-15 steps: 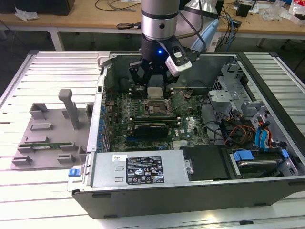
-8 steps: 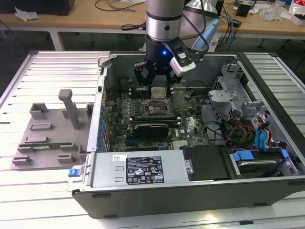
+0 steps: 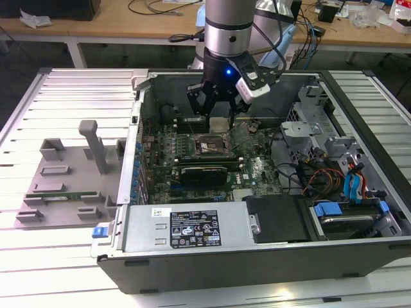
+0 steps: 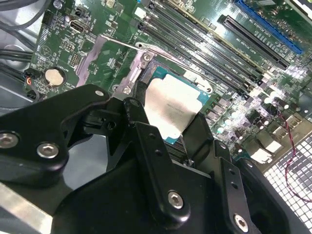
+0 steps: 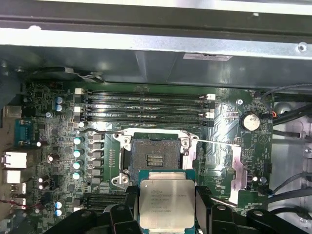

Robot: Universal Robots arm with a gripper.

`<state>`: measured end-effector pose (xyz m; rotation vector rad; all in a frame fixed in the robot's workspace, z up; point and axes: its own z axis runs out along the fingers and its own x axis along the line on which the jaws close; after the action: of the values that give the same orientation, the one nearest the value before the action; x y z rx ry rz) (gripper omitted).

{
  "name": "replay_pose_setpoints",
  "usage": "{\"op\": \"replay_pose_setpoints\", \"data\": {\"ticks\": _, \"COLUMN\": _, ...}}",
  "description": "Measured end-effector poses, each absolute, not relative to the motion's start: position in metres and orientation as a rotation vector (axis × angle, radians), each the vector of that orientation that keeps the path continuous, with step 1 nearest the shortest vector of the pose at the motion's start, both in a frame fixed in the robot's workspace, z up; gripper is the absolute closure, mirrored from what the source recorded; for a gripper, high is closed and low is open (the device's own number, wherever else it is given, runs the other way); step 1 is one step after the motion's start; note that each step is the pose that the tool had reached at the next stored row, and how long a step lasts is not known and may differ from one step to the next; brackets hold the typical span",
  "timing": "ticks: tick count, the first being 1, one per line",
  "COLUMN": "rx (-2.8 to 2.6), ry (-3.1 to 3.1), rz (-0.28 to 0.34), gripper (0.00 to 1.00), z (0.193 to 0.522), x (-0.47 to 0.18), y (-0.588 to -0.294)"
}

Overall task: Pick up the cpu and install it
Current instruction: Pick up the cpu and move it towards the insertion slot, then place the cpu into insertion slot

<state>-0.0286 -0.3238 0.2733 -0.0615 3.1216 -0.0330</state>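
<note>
— Grey power supply (image 3: 144, 224) fills the near left of the open computer case (image 3: 257, 269). What lies past it?
— Green motherboard (image 3: 253, 170), its socket (image 5: 155, 156) uncovered.
— And the arm?
— Its gripper (image 3: 217, 119) hangs over the board close to the socket, fingers (image 5: 127, 207) clenched on two edges of the cpu (image 5: 166, 200), silver top up in both wrist views. Memory slots (image 5: 146, 105) run just beyond the socket.

Clear drop onto the socket (image 5: 155, 157)
RAM slots (image 5: 146, 105) crowd one side, flipped-open plate (image 5: 237, 168) the other; tool (image 3: 216, 114) with cpu (image 5: 166, 200) hangs over it.
</note>
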Motion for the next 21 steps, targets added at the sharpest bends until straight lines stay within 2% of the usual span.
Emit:
{"op": "replay_pose_setpoints", "data": {"ticks": 11, "rx": -0.062, "ry": 3.122, "rz": -0.033, "gripper": 0.45, "z": 0.2732, "x": -0.0284, "y": -0.3238}}
{"op": "replay_pose_setpoints", "data": {"ticks": 21, "rx": 0.200, "ry": 3.118, "rz": -0.045, "gripper": 0.45, "z": 0.2730, "x": -0.0284, "y": -0.3238}}
